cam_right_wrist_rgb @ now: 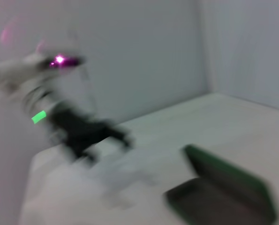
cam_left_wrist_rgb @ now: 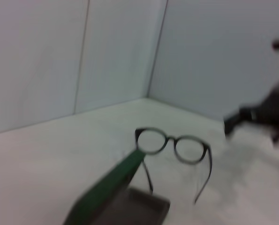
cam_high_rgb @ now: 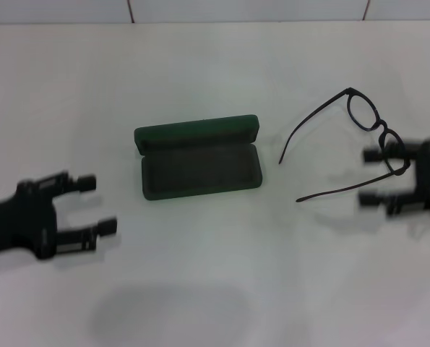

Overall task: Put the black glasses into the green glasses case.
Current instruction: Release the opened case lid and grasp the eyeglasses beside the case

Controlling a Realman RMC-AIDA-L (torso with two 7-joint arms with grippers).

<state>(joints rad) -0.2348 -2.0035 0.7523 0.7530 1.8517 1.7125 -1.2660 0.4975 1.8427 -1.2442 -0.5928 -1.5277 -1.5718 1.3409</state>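
Observation:
The green glasses case (cam_high_rgb: 199, 160) lies open at the table's middle, its lid raised on the far side and its dark lining bare. To its right the black glasses (cam_high_rgb: 368, 118) rest on the table, temple arms unfolded and pointing left. My right gripper (cam_high_rgb: 371, 177) is open at the right edge, its fingers pointing left, with the nearer lens beside its upper finger. My left gripper (cam_high_rgb: 99, 204) is open at the left, well short of the case. The left wrist view shows the case (cam_left_wrist_rgb: 113, 190), the glasses (cam_left_wrist_rgb: 174, 146) and the right gripper (cam_left_wrist_rgb: 259, 116) beyond them.
The white table (cam_high_rgb: 215, 289) meets a pale wall at the back. The right wrist view shows the case (cam_right_wrist_rgb: 223, 190) and, farther off, the left arm (cam_right_wrist_rgb: 78, 129), blurred.

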